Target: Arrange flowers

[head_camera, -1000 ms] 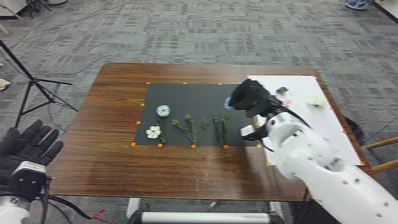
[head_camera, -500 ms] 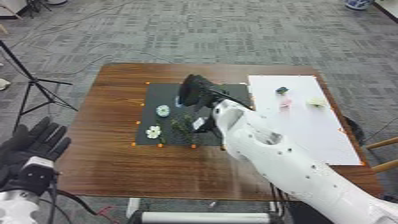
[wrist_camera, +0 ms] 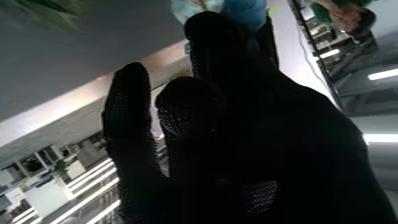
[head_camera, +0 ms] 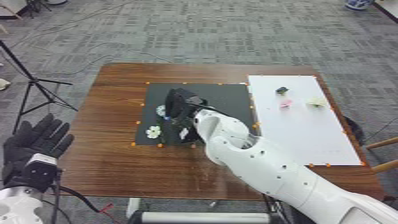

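In the head view, a brown bench (head_camera: pixel 98 165) is seen at the centre of the frame, with a dark mat (head_camera: pixel 233 95) laid on its middle part and a white sheet (head_camera: pixel 311 137) on its right part. The right hand (head_camera: pixel 182 100) is held above the left half of the mat, and a blue flower (wrist_camera: pixel 244 11) is gripped at its fingertips. Beside that hand, a pale blue flower (head_camera: pixel 161 110) is partly covered. Nearer the mat's lower left corner, a white flower (head_camera: pixel 154 132) is laid. On the upper part of the sheet, a dark blue flower (head_camera: pixel 282 90), a pink flower (head_camera: pixel 285 104) and a cream flower (head_camera: pixel 315 102) are spread apart. At the left edge of the frame, the left hand (head_camera: pixel 34 150) is held released, its fingers spread, beside the bench.
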You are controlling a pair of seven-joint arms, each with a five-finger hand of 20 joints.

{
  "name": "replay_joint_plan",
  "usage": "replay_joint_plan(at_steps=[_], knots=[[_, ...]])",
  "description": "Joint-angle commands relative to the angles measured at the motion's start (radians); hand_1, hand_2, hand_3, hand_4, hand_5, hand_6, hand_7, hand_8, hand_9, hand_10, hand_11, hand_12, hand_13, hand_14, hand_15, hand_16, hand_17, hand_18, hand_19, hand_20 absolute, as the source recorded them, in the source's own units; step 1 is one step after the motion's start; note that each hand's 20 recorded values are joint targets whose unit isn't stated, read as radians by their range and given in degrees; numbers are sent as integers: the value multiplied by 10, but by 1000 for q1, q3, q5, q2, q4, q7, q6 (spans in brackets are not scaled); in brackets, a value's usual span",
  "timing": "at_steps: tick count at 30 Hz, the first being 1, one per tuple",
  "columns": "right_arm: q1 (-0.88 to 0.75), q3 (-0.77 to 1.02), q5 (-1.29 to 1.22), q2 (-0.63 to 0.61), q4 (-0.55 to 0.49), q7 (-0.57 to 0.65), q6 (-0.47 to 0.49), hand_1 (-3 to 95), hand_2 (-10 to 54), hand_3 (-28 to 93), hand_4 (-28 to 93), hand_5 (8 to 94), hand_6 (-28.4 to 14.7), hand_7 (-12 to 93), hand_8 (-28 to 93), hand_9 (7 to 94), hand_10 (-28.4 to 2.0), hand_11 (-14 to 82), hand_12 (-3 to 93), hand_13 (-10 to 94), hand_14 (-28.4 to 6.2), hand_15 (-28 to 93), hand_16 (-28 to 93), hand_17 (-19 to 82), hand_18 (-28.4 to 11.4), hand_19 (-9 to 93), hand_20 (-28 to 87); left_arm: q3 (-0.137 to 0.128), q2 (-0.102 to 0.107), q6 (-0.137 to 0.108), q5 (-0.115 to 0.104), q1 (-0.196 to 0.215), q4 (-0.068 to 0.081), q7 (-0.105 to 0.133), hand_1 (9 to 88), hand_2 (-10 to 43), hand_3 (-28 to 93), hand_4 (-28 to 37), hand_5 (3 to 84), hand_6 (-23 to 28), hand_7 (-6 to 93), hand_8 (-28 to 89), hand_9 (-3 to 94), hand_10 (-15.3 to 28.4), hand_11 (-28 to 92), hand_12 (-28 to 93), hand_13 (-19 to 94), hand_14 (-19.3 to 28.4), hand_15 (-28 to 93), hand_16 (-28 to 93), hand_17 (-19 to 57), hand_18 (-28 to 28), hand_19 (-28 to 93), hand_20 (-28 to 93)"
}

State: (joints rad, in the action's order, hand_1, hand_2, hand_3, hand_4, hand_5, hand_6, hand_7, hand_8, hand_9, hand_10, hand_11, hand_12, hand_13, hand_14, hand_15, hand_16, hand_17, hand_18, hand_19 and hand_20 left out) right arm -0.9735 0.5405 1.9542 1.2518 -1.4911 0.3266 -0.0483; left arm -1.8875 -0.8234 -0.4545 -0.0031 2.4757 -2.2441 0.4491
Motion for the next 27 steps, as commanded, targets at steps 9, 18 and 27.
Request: replay_joint_plan(at_steps=[9,18,27], knots=[[-17,42,109,19,57,5,21,674,-95,677,-283,730,3,308,48,859,-69,104,434,737,-50,624,507,348,-222,750,430,-3,-15,-12,12,-10,2,-28,274,166,713,-282,397,92,109,-77,328,137,183,118,247,134,305,-26,-20,123,250,125],[-25,59,113,11,25,14,77,641,-95,676,-283,679,0,260,-9,818,-72,113,432,698,-64,658,501,322,-223,759,423,-15,-9,-17,6,10,-3,-20,274,166,715,-281,393,89,110,-79,328,136,182,118,247,134,306,-26,-20,123,251,125],[-15,56,93,-9,-2,54,74,624,-95,684,-283,637,3,229,-137,805,-75,136,443,692,-71,670,491,316,-226,761,412,-26,-3,-19,0,25,-7,-3,280,164,714,-278,383,71,121,-83,326,134,185,119,248,134,308,-27,-20,124,252,125]])
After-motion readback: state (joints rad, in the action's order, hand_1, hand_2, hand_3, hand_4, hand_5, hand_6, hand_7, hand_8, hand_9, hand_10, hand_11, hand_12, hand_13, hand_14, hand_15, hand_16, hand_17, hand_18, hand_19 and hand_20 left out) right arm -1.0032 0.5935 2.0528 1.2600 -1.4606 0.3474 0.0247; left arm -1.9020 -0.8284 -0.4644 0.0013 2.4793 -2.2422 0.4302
